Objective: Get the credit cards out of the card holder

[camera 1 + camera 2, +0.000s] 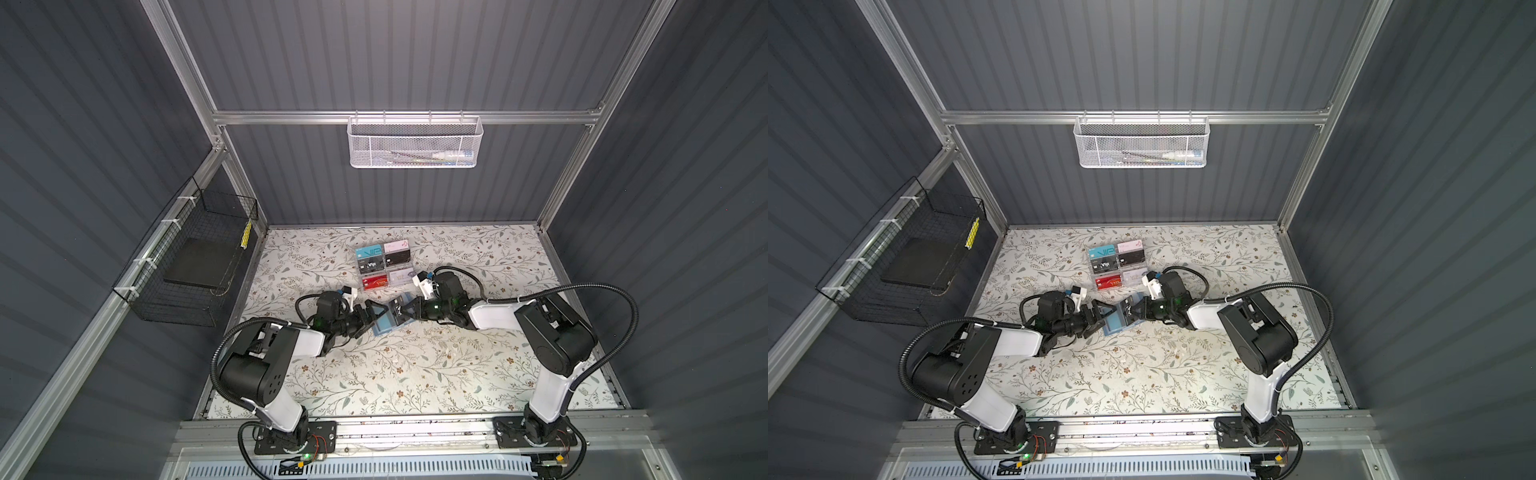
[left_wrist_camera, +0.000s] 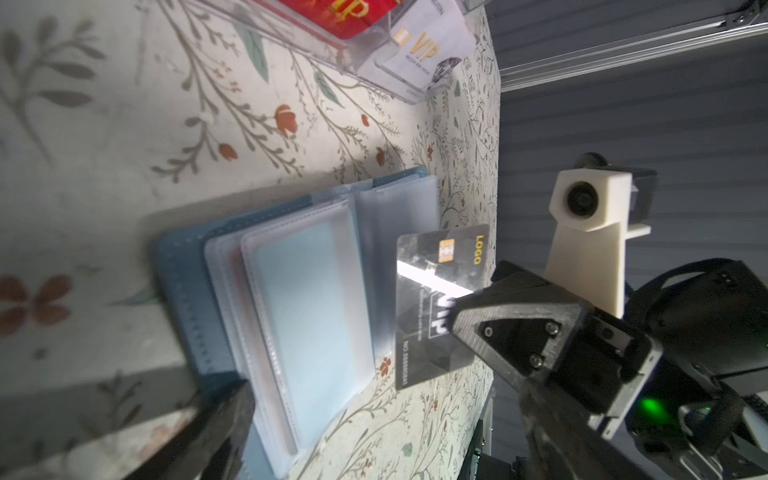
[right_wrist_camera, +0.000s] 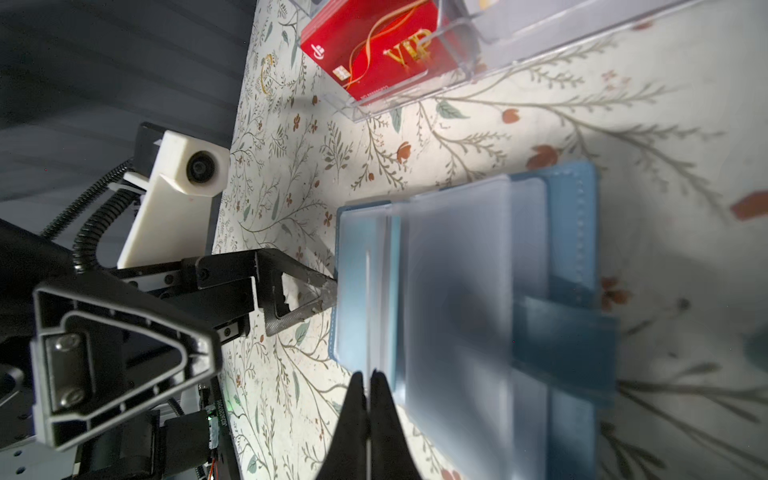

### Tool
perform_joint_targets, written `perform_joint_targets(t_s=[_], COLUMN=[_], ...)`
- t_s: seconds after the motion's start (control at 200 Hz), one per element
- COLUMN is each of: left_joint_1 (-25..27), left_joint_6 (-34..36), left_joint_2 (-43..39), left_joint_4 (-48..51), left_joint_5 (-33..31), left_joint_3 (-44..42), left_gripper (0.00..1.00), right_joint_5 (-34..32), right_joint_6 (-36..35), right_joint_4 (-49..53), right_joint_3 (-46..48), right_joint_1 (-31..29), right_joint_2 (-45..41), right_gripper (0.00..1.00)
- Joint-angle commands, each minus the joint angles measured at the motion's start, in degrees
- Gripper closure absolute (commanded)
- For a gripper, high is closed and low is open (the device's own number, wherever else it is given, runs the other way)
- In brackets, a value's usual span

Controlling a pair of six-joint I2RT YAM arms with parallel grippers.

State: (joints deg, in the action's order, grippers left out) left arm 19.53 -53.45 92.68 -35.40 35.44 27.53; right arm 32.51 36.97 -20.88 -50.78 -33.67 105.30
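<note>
Card holder (image 1: 384, 327): lying open on the table (image 1: 415, 374), mid-table, right between the 2 grippers.
Left gripper (image 1: 371, 316): there at its left edge.
Right gripper (image 1: 405, 312): on its right, card (image 2: 440, 291) pinched over the holder's right half.
Card rack (image 1: 384, 266): just behind the holder, apart.
Mesh basket (image 1: 413, 141): up on the back rail.
Wire basket (image 1: 195, 266): on the left wall.

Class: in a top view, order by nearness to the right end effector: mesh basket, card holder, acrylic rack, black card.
1. black card, gripped in the right end effector.
2. card holder, lying open just left of it.
3. acrylic rack, farther back, near the middle.
4. mesh basket, up on the back rail.
</note>
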Motion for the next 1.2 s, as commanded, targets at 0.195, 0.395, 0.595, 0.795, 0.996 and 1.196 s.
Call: perform_joint_targets(t_s=[0.195,0.395,0.595,0.795,0.996,1.196], left_joint_1=[-0.4,-0.4,-0.4,-0.4,-0.5,-2.5], left_joint_6=[7.8,8.2,7.9,7.4,7.4,6.3], left_joint_2=[-5.5,-8.9,-13.1,-17.0,-21.8,-23.0], left_joint_4=[23.2,25.9,28.1,31.5,36.5,36.9], left_joint_5=[-5.3,-4.2,-4.4,-5.3,-8.6,-7.2], left_joint_3=[3.1,4.6,4.7,5.2,7.4,8.0], left_gripper=[0.00,0.00,0.00,0.00,0.00,0.00], right_joint_5=[-6.8,-10.9,-13.7,-16.5,-16.1,-20.9], right_joint_6=[-8.8,-15.9,-28.1,-41.0,-53.0,-68.3], right_joint_4=[9.9,21.1,37.7,50.1,56.6,60.6], right_joint_3=[-2.0,-7.1,-19.2,-32.1,-44.6,-54.9], right_joint_1=[0.4,0.4,0.4,0.3,-0.3,-2.3], right_joint_2=[-6.7,-12.4,-13.7,-10.0,-2.5,6.3], right_gripper=[1.00,1.00,1.00,1.00,1.00,1.00])
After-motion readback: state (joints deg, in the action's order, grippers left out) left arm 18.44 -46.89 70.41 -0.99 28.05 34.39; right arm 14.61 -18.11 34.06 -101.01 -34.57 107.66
